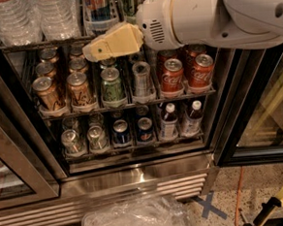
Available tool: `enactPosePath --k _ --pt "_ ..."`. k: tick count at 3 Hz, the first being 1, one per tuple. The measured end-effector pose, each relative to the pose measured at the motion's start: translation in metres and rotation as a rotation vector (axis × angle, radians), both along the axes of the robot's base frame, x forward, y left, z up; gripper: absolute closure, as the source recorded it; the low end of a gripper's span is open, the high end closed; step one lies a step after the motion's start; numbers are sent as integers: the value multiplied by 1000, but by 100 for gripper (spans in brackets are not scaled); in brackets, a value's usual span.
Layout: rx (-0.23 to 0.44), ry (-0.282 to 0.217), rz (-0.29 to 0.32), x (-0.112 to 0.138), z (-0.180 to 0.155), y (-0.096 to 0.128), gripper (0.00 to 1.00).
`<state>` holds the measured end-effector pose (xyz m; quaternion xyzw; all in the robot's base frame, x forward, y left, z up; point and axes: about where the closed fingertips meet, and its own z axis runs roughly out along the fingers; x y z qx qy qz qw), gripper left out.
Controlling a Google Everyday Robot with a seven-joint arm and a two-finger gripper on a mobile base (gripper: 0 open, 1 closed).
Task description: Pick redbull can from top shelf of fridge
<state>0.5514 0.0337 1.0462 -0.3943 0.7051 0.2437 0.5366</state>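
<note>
The redbull can [97, 3], blue and silver with a red mark, stands in a clear lane tray on the top shelf [39, 44] of the fridge [136, 179]; its top is cut off by the picture's upper edge. My gripper [91, 51], cream-coloured on a thick white arm [197, 14], reaches in from the right. It hangs just below and in front of the can, at the height of the top shelf's front rail, tip pointing left. It holds nothing that I can see.
Water bottles [13, 17] fill the top shelf's left. The rack below holds brown cans [47, 92], a green can [112, 85], a silver can [141, 78] and cola cans [172, 76]. A crumpled plastic bag [134, 217] and a yellow stand [279, 200] are on the floor.
</note>
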Motion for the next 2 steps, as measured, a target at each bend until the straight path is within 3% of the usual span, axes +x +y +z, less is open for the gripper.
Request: enactPosePath --k 2 --pt "53 -48 -31 4 1 22 0"
